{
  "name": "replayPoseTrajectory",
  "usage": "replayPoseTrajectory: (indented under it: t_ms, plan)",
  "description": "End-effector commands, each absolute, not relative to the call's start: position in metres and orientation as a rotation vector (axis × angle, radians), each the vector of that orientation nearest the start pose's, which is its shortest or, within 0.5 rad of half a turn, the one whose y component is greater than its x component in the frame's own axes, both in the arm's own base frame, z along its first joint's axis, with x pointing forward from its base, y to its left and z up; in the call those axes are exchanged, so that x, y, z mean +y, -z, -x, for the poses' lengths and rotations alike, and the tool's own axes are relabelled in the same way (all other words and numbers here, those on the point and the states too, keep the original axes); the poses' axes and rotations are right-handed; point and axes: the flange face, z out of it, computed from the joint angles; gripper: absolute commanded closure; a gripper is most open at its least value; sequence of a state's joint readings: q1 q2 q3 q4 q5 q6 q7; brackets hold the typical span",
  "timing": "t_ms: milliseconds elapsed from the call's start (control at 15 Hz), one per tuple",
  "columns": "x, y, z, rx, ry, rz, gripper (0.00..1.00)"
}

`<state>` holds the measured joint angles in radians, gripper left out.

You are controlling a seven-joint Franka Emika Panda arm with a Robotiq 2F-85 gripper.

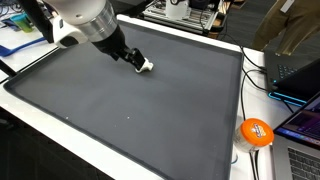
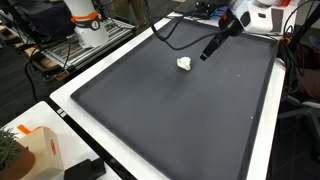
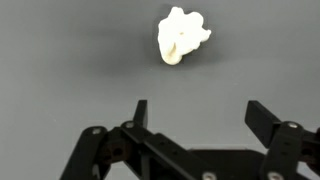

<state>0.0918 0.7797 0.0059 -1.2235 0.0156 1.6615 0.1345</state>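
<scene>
No grip yet. Hovering low over the counter [image 1: 150, 120], fingers [image 3: 141, 113] spread wide and pinching nothing. White lump [image 3: 183, 35] lying loose on the dark surface, just ahead of the gripper [image 3: 198, 110], apart from it and untouched.

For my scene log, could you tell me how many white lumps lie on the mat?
1. The white lump lies on the grey mat, ahead of the gripper, jaws open; none seems hidden.

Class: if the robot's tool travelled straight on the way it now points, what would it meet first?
Probably the small white crumpled lump, lying ahead of the open tool; depth is unclear, so the dark grey mat may come first.
</scene>
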Motion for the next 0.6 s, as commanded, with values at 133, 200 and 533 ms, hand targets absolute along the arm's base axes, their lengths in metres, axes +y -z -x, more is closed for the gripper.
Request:
replayPoseTrajectory:
  t_ms: [133,200,533]
  plan:
    - [0.066,-0.289,-0.689,0.076,-0.553,3.105,0.0]
    - [0.064,-0.291,-0.684,0.079,-0.555,3.104,0.0]
    - [0.05,-0.287,-0.668,0.117,-0.458,3.117,0.0]
